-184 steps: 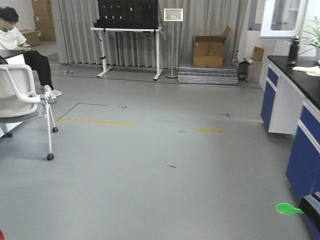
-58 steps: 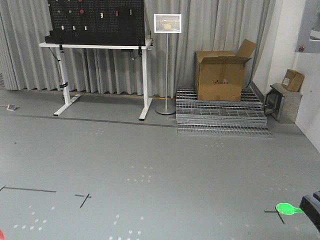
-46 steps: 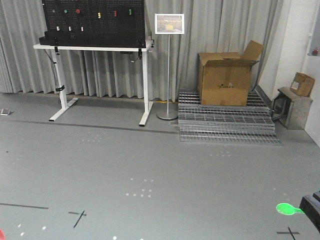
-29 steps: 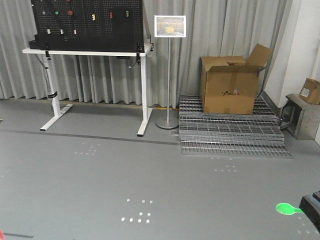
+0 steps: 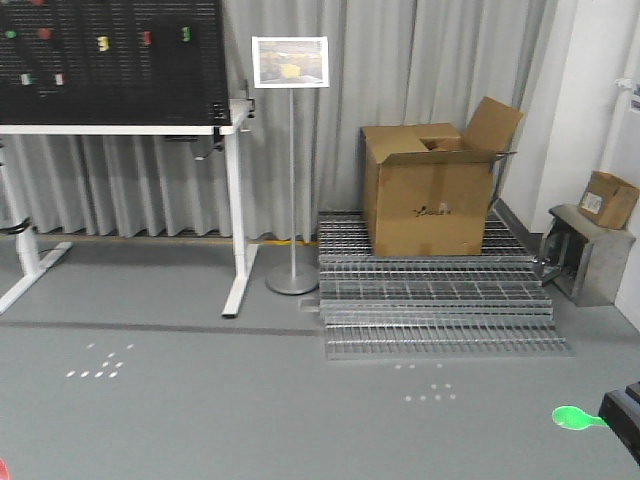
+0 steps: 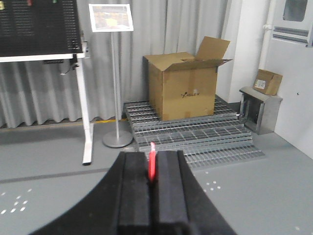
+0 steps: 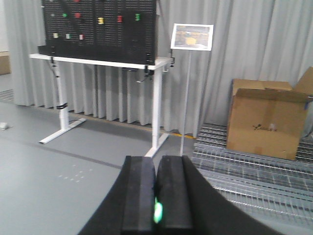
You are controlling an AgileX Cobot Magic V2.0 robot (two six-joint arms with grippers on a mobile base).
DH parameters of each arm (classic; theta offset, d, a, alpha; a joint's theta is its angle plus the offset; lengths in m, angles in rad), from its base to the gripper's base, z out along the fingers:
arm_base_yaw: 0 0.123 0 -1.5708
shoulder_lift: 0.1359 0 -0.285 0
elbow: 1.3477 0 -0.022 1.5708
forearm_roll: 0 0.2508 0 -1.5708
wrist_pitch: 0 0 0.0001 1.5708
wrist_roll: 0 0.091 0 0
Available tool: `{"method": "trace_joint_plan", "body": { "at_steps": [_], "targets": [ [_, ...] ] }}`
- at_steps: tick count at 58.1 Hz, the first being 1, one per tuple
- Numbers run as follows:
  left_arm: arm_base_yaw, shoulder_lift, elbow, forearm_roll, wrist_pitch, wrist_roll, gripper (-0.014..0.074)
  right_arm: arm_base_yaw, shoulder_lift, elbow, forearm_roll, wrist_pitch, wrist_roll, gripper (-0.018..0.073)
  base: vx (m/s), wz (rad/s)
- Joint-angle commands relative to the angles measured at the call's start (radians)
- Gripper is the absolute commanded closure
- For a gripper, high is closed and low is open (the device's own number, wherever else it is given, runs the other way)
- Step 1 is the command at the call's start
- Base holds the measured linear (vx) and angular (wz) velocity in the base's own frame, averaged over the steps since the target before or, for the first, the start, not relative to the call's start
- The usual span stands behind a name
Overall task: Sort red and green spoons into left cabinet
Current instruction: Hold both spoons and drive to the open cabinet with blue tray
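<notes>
My left gripper (image 6: 152, 172) is shut on the red spoon (image 6: 152, 165), whose thin end sticks up between the black fingers (image 6: 134, 188). In the front view only a red sliver (image 5: 2, 468) shows at the bottom left corner. My right gripper (image 7: 156, 171) is shut on the green spoon (image 7: 157, 211), seen as a small green patch low between the pads. The front view shows the green spoon's bowl (image 5: 574, 418) jutting left from the right gripper (image 5: 622, 420) at the bottom right edge. The left cabinet is out of view.
Ahead stand an open cardboard box (image 5: 432, 195) on stacked metal grating (image 5: 435, 310), a sign on a pole stand (image 5: 291, 150) and a white table with a black pegboard (image 5: 110, 70). At the right, a small box sits on a metal cabinet (image 5: 585, 255). Grey curtains line the back.
The front view has swung and moved closer to the curtain wall; the box, grating and sign now look larger and further left. Both spoons stay held in the same places.
</notes>
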Motion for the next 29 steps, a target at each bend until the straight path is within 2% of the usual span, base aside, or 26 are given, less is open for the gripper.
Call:
{"method": "trace_joint_plan", "body": {
  "at_steps": [1,29],
  "targets": [
    [-0.004,-0.003,-0.029,-0.008,-0.058,-0.004,0.0600,0.001,-0.003,-0.027,0.005,-0.069,0.002,0.0564,0.71,-0.27],
    [-0.004,-0.003,-0.029,-0.008,-0.058,-0.004,0.0600,0.001,-0.003,-0.027,0.005,-0.070,0.002,0.0564,0.70,-0.29]
  ]
}}
